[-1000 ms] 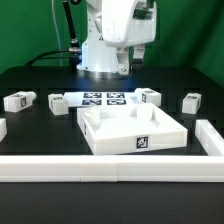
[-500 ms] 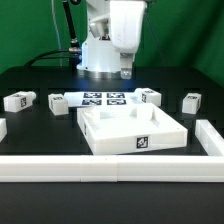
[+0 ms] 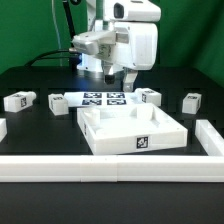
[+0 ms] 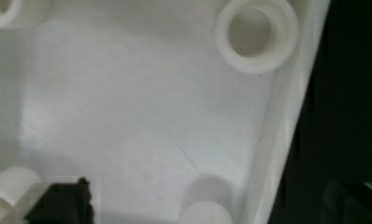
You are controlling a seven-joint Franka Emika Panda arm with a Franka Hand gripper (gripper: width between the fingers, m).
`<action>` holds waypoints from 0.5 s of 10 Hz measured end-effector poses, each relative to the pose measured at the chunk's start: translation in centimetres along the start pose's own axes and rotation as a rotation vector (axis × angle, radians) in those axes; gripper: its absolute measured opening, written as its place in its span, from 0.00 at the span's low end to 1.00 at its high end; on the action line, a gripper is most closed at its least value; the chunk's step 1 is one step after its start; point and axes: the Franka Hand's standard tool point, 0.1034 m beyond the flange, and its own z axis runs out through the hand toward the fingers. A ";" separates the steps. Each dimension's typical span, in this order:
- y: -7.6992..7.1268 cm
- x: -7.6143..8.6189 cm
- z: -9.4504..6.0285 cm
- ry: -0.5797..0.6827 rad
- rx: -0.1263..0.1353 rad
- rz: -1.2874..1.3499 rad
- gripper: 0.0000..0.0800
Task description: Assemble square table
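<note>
The square table top [image 3: 134, 131] is a white tray with a raised rim and a tag on its front wall, lying in the middle of the black table. Three tagged white legs lie apart from it: one at the exterior view's left [image 3: 20, 101], one near the marker board [image 3: 60, 104], one behind the top [image 3: 150, 96]. A further leg [image 3: 190, 101] lies to the right. My gripper [image 3: 125, 80] hangs open above the top's back edge, holding nothing. In the wrist view my gripper [image 4: 215, 205] straddles the top's inside [image 4: 147, 110] and rim, and a round corner hole [image 4: 257, 35] shows.
The marker board [image 3: 104, 99] lies flat behind the top. A long white bar [image 3: 110, 168] edges the table's front, with a short white bar [image 3: 210, 135] at the right side. The arm's white base [image 3: 98, 55] stands at the back.
The hand has turned about its wrist, its body now swung toward the exterior view's right, and has dropped a little. The jaws stay open. No part has moved.
</note>
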 end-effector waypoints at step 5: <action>-1.4 1.2 2.3 0.023 0.026 0.063 0.81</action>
